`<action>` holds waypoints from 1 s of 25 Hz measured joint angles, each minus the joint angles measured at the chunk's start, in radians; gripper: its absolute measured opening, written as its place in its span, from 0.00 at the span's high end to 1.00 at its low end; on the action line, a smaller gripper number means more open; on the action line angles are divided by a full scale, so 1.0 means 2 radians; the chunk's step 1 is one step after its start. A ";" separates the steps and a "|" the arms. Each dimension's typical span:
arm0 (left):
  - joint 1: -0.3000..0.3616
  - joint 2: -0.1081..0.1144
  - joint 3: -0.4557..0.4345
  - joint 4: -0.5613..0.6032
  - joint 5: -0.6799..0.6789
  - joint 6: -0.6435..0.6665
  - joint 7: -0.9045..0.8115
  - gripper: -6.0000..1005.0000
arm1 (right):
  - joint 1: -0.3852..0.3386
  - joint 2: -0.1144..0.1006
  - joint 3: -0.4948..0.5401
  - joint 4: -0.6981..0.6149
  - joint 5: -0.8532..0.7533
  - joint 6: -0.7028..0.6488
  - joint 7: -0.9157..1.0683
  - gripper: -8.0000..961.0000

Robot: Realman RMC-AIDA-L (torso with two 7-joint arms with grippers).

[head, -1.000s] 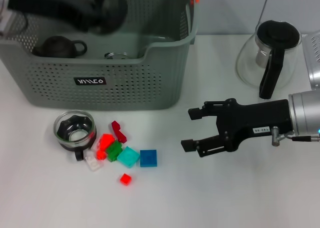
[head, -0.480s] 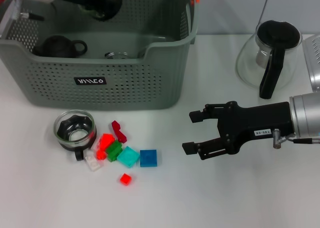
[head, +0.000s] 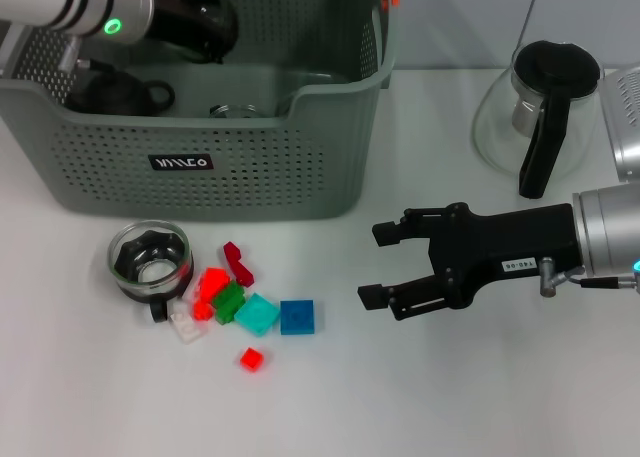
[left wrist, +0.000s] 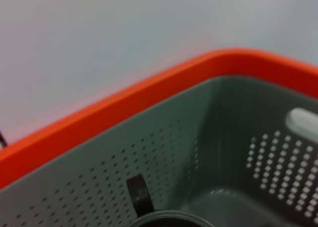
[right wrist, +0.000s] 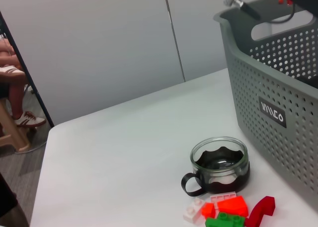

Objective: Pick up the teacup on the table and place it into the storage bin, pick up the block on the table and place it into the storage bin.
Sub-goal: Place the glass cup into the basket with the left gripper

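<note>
1. Since a second ago the left arm point(head: 90, 2) has moved down into the storage bin point(head: 200, 162), and the right gripper point(head: 380, 264) has crept slightly leftward toward the blocks.
2. The right gripper hovers over the white worktop point(head: 420, 397), right of the blocks, its jaws released and spread wide, grasping nothing.
3. The left gripper's jaws are clenched on a dark item; the left wrist view shows the bin's perforated inner wall and orange-red rim point(left wrist: 149, 88).
4. The teacup point(head: 150, 261), clear glass with a dark handle, stands upright on the worktop just in front of the bin, left of the blocks.
5. The blocks lie in a loose cluster beside the teacup: a dark red block point(head: 237, 263), an orange-red block point(head: 210, 285), a green block point(head: 229, 302), a teal block point(head: 257, 314), a blue block point(head: 297, 317), a clear block point(head: 185, 326) and a small red block point(head: 251, 358) lying a little apart.
6. Inside the bin rest a dark teapot point(head: 115, 94) and a glass item point(head: 232, 110).
7. A glass carafe point(head: 535, 112) with a black lid and handle stands far right.
</note>
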 joint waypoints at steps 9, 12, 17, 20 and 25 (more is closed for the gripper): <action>-0.005 -0.020 0.000 -0.029 0.051 -0.061 0.000 0.95 | 0.004 0.001 -0.003 -0.001 0.000 0.000 0.008 0.04; -0.006 -0.026 0.000 -0.031 0.064 -0.074 0.000 0.95 | 0.005 0.002 -0.004 -0.001 0.000 0.001 0.007 0.04; -0.006 -0.029 0.000 -0.033 0.068 -0.081 0.000 0.95 | 0.004 0.003 -0.004 0.000 0.000 0.002 0.007 0.04; -0.006 -0.030 0.000 -0.034 0.075 -0.082 -0.001 0.95 | 0.004 0.003 -0.004 0.000 0.000 0.003 0.006 0.04; -0.006 -0.031 0.000 -0.035 0.080 -0.080 -0.002 0.95 | 0.003 0.003 -0.004 0.000 0.000 0.003 0.006 0.04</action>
